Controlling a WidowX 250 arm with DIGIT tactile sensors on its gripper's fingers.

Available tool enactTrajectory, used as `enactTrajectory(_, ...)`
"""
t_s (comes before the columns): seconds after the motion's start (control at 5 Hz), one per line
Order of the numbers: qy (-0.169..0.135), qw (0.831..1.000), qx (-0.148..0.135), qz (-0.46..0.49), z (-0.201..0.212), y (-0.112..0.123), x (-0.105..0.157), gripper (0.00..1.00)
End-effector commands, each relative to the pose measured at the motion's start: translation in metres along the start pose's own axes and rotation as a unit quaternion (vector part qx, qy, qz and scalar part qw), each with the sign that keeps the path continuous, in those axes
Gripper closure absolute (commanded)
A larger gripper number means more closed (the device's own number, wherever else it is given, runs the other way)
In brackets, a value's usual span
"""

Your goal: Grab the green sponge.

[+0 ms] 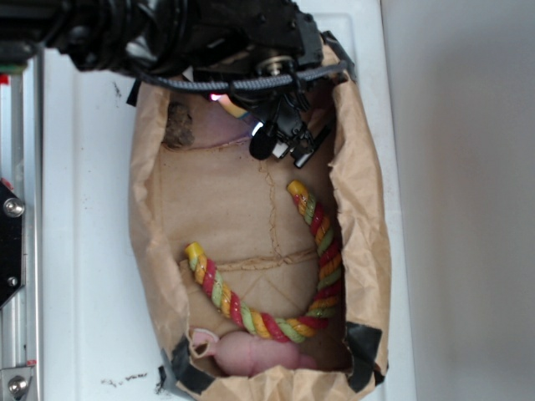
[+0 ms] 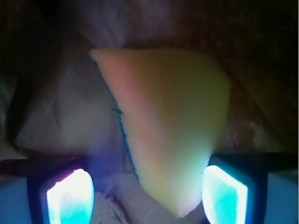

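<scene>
Surface: white table (image 1: pixel 92 251), smooth, no readable writing.
Bag: crumpled brown paper bag (image 1: pixel 368 251), black-taped corners.
Rope: twisted red-yellow-green rope (image 1: pixel 267 322), U-shaped, lying inside bag.
Sponge: green sponge (image 2: pixel 173 135), soft foam wedge w/ yellow face, sat betw. fingers at bag's far end.
Gripper: gripper (image 2: pixel 147 193) open, pads (image 2: pixel 70 198) flanking sponge tip; contact unclear.

No readable text, label, brand, number or sign shows in either view. The brown paper lining (image 1: pixel 251 225), the twisted rope (image 1: pixel 276 322) and the yellow-faced green sponge (image 2: pixel 173 126) carry no lettering; faint dark marks at 7 o'clock on the white surface (image 1: pixel 84 209) stay illegible.
</scene>
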State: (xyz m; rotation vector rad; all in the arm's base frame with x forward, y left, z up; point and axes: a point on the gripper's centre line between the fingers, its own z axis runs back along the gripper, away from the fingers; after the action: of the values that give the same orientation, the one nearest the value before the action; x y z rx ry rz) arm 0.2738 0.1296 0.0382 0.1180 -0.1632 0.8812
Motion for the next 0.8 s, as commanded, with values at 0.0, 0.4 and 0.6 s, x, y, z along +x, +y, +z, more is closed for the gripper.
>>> enactTrajectory(0.0, -0.031, 0.997, 0.023, 0.066, 0.0036, 0.0248, 0.0302, 0.00)
enactTrajectory(0.4, -0.026, 0.997, 0.031, 0.066, -0.0003, 0.0240, 0.0308, 0.00)
enactTrajectory(0.6, -0.027, 0.997, 0.025, 0.075, -0.0008, 0.0240, 0.0300, 1.00)
